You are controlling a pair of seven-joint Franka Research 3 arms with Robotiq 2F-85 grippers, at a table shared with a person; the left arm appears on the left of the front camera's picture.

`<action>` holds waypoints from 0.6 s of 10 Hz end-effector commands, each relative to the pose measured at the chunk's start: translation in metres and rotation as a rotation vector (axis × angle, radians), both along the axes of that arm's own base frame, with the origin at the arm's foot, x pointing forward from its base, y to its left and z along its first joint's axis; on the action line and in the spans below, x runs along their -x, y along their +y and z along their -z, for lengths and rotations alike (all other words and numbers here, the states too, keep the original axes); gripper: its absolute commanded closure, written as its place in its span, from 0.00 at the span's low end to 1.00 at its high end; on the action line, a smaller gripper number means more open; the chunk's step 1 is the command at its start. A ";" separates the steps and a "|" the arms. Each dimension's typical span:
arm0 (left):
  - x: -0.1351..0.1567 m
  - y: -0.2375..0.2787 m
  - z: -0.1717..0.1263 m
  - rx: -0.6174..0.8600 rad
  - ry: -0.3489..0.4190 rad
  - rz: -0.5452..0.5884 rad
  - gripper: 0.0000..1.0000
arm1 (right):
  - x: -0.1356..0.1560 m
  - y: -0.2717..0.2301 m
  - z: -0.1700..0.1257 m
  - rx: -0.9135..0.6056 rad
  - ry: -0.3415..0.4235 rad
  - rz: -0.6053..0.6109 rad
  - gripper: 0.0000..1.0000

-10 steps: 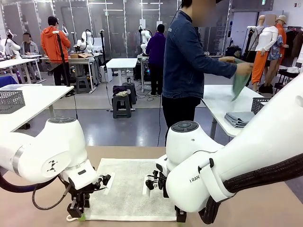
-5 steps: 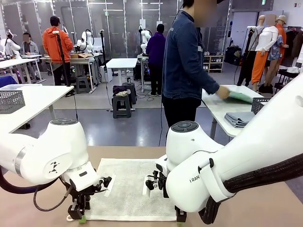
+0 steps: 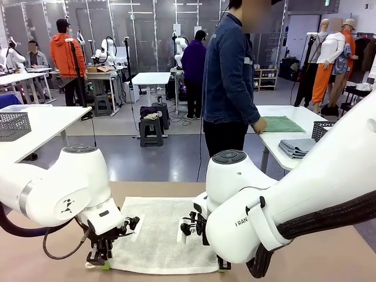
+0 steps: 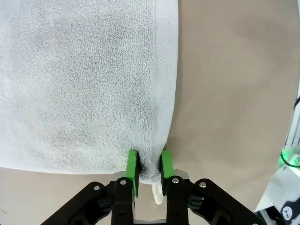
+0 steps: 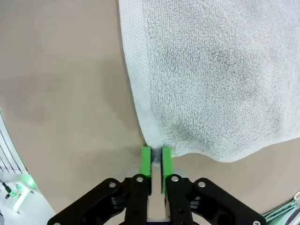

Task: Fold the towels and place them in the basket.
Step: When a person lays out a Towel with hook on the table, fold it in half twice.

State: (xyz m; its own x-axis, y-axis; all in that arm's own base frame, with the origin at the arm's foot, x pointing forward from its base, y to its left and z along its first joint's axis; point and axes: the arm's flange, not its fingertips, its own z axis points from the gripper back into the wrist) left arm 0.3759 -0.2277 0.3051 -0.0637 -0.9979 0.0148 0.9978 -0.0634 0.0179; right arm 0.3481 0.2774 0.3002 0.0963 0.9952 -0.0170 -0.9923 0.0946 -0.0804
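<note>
Front view: off-white towel (image 3: 161, 235) pinched at both near corners, no fold yet

The off-white towel lies flat and spread on the table (image 3: 158, 189) between the arms. The left gripper (image 3: 101, 258) is clamped on its near left corner, the right gripper (image 3: 222, 265) on its near right corner (each wrist view shows green pads squeezing terry). On a far table (image 3: 273, 141), a person's hand (image 3: 258, 124) rests at the mint green towel (image 3: 283, 124), near the basket (image 3: 322, 129). Neither towel looks folded or basketed; both folds and placements remain

The towel (image 4: 84, 79) is rough terry cloth, the table (image 4: 234, 93) smooth matt.
</note>
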 end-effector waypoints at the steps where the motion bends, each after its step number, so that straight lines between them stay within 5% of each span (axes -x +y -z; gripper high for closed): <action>1: -0.003 0.002 -0.004 -0.001 -0.018 0.016 0.92 | -0.005 -0.002 -0.007 -0.003 0.005 -0.017 1.00; 2: -0.004 0.000 -0.006 -0.002 -0.012 0.022 1.00 | -0.005 -0.002 -0.008 -0.004 0.009 -0.017 1.00; 6: -0.005 -0.002 -0.012 -0.012 -0.008 0.034 1.00 | -0.007 -0.002 -0.016 -0.002 0.027 -0.043 1.00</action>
